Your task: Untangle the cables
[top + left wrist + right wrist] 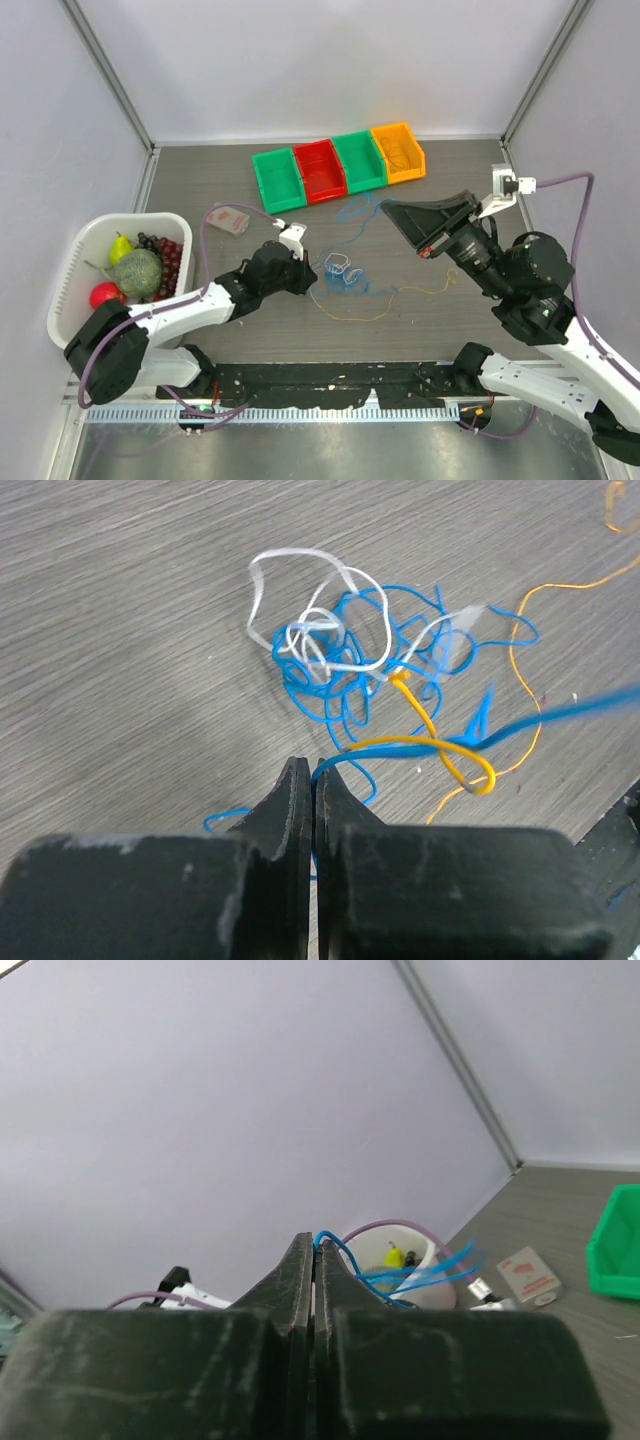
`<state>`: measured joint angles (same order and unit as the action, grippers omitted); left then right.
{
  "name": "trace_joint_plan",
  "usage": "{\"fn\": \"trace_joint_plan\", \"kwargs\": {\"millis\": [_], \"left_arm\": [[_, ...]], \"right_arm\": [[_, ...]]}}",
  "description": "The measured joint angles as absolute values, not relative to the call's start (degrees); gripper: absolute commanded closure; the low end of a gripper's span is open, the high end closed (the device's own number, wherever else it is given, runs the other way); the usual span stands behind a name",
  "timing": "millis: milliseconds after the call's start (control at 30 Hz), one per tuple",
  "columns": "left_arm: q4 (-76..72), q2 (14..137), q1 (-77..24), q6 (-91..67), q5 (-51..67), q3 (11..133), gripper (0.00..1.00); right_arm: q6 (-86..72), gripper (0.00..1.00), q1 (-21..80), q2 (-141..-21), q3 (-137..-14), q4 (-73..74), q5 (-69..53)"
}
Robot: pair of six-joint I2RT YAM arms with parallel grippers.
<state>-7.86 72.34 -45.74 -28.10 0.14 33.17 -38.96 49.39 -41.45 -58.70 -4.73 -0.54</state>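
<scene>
Although both arms have hold of wire, the cables (340, 270) are a long way from sorted.

From the top view, the knot lies on the tabletop (200, 185) between the two arms, just beside the left jaws, which sit low over the wood. A length of blue cable (352, 212) rises from the knot towards the right jaws, which hang high above the surface. The orange-yellow cable (405, 293) trails loosely to the right of the knot, one part caught in the clump.

In the left wrist view, the left jaws are pressed together with the blue cable coming out at their tips. They seem to be pinching it, though the tips hide the contact. Ahead of them the whitish cable (300, 558) loops through a dense scribble of blue, and an orange-yellow loop crosses a taut blue strand.

In the right wrist view, the right jaws are pressed together on a small bend of blue cable, up in the air.

I judge this an early stage. The blue is being drawn out, but all three colours are interlaced and none lies free.
</scene>
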Motion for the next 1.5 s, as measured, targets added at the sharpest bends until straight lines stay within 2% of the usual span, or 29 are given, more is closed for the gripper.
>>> {"fn": "trace_joint_plan", "kwargs": {"millis": [333, 367, 467, 500, 533, 633, 800, 1000, 1167, 1500], "left_arm": [[2.37, 64.97, -43.59, -28.58, -9.02, 32.69, 1.00], [3.51, 64.36, -43.33, -28.77, -9.91, 32.69, 0.98], [6.46, 62.76, -42.83, -29.71, -11.90, 32.62, 0.79], [7.14, 62.30, -42.65, -29.80, -12.05, 32.56, 0.76], [7.77, 61.82, -42.61, -29.91, -12.05, 32.42, 0.69], [9.34, 59.59, -42.59, -30.20, -11.90, 31.92, 0.60], [12.67, 54.22, -42.57, -30.72, -11.66, 31.92, 0.33], [16.10, 47.64, -42.57, -30.09, -5.85, 35.57, 0.18], [15.64, 43.33, -42.57, -29.78, 2.33, 41.41, 0.12], [10.59, 41.06, -42.57, -34.39, 10.66, 45.04, 0.11]], "right_arm": [[-27.97, 0.99, 49.39, -41.56, -68.01, 4.47, 8.62], [-26.87, 0.99, 49.36, -41.63, -69.01, 5.02, 9.72], [-24.45, 0.99, 49.39, -41.52, -71.24, 6.13, 12.21], [-23.94, 0.99, 49.36, -41.54, -71.94, 6.26, 12.58], [-23.64, 0.99, 49.36, -41.58, -72.53, 6.33, 12.62], [-22.44, 0.99, 49.39, -42.39, -74.91, 6.74, 12.62], [-20.99, 0.99, 49.36, -44.42, -77.17, 8.03, 12.95], [-19.84, 0.99, 49.39, -45.74, -76.62, 11.64, 12.93], [-19.66, 0.99, 49.36, -45.50, -74.04, 13.19, 11.84], [-19.66, 0.99, 49.36, -45.87, -68.99, 15.38, 5.28]]}}
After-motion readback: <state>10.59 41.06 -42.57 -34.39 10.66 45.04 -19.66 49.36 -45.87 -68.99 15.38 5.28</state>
